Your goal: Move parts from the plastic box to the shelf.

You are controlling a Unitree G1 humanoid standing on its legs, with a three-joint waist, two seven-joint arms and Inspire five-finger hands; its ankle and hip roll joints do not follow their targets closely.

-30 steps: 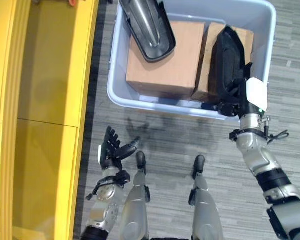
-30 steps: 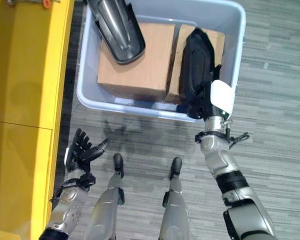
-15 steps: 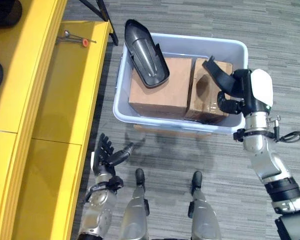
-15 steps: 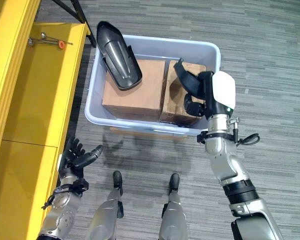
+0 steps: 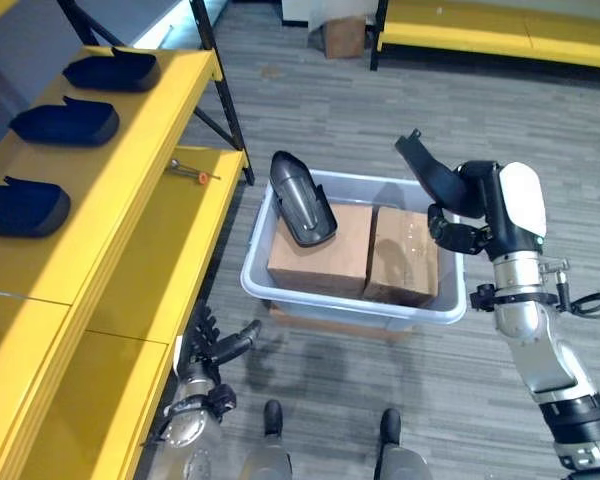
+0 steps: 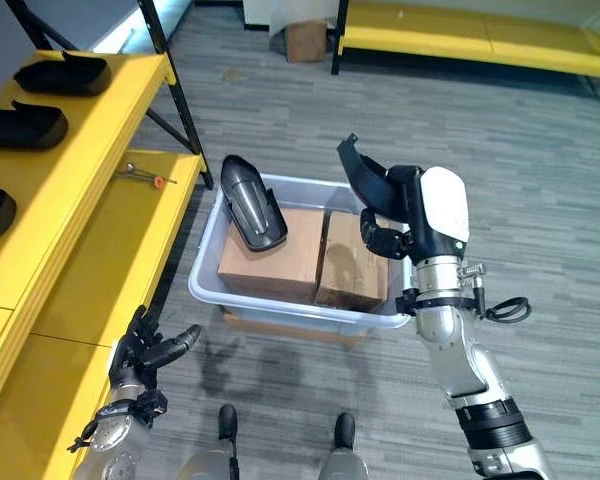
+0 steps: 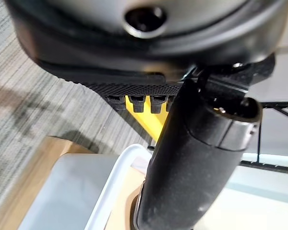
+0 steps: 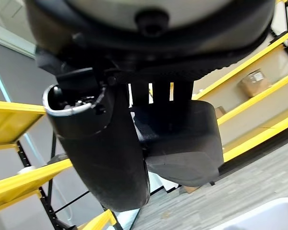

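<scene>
Up close, right hand (image 8: 134, 120) fingers curled around dark part (image 8: 182, 143), above plastic box (image 5: 270, 290)

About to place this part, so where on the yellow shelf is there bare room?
The right hand holds a black part above the plastic box. The shelf's upper level has a few dark parts in a row, with bare room left. The lower level is bare from the screwdriver toward the left hand.

It looks like a workshop or storeroom: yellow metal shelves (image 5: 130, 190) hold dark parts (image 5: 65, 123), grey carpet floor (image 5: 330, 110).
</scene>
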